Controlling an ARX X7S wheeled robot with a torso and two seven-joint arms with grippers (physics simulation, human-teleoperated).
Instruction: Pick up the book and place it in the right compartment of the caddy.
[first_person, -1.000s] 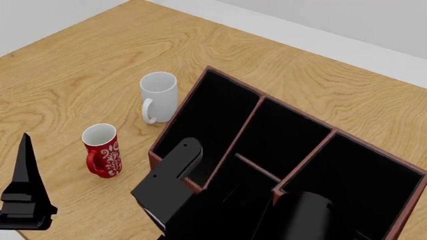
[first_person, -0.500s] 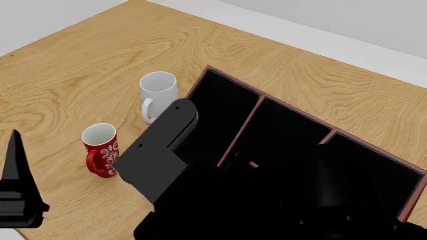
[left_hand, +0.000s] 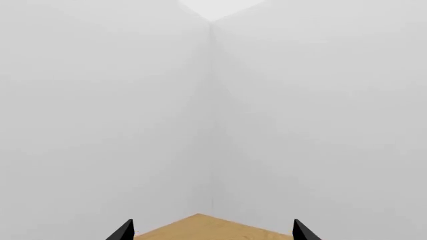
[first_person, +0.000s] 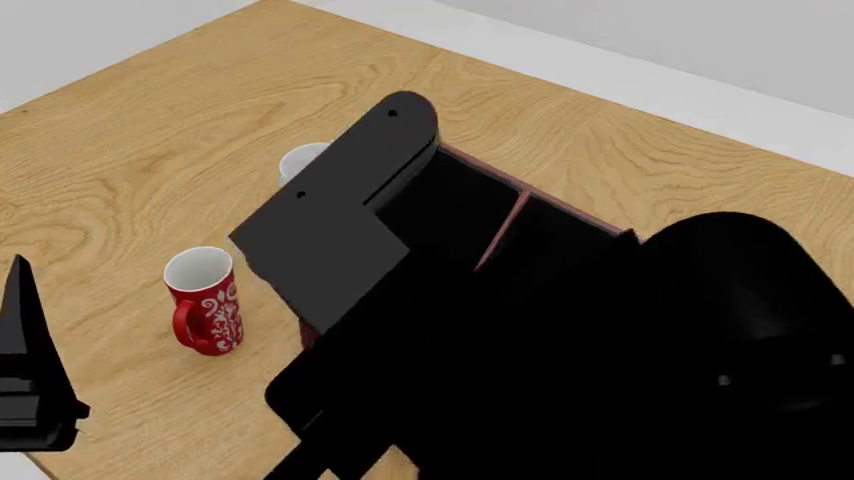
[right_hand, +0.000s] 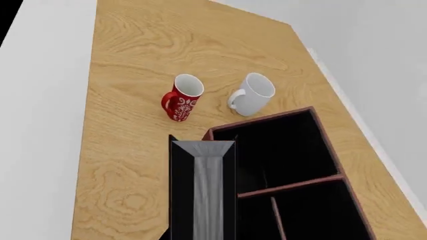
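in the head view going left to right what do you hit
left gripper → red mug → white mug, mostly hidden → right arm → caddy

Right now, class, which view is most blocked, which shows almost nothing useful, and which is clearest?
Head view: the dark right arm hides most of the caddy. Left wrist view: mainly blank grey walls. Right wrist view: sharp, evenly lit, showing the book and both mugs.
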